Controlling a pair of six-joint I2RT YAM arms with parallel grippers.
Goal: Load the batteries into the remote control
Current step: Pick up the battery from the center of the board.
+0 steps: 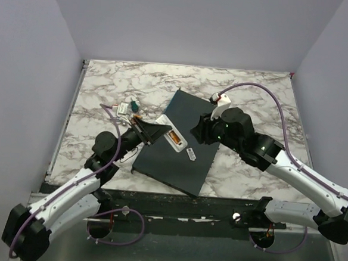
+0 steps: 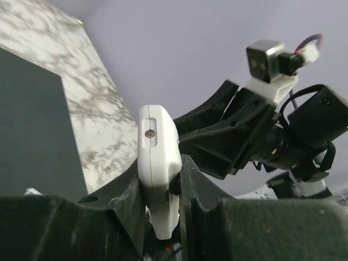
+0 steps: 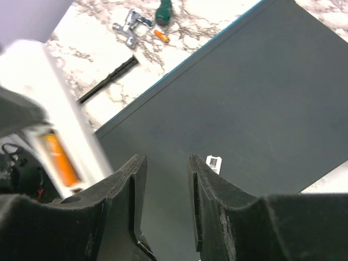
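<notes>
I am holding the remote [image 2: 157,157] over the dark slab [image 1: 171,166] on the desk [image 1: 105,84], with the left fingers [image 2: 191,182] clamping tight on its sides. One orange battery [image 3: 61,160] is sitting in its bay, and a second battery [image 3: 161,36] is lying on the desk. The right fingers [image 3: 136,185] are hovering partly open beside the remote, gripping nothing.

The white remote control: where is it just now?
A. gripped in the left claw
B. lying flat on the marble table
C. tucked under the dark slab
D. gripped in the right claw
A: the left claw is shut on the remote control, while the right claw stands open over the dark slab with nothing between its fingers.
</notes>
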